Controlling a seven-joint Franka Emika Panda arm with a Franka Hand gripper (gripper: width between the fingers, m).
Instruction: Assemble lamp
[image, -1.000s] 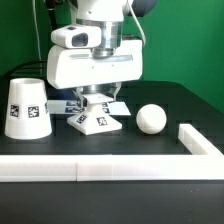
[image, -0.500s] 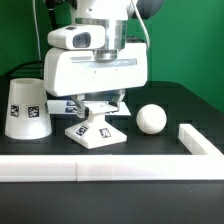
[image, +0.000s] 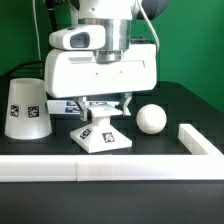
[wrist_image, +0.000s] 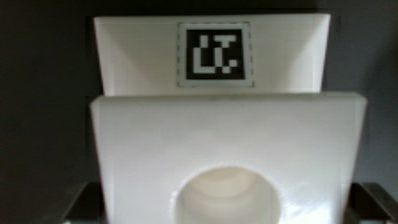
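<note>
Nothing was joined yet; the tool (image: 103, 108) was closed on the base (image: 101, 138) on the counter (image: 172, 104); bulb (image: 151, 118) and shade (image: 26, 108) stood apart, both left to fit.

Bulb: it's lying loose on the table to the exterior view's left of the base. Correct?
Not quite. The exterior view shows the bulb lying loose on the table to the exterior view's right of the base, not its left.
</note>
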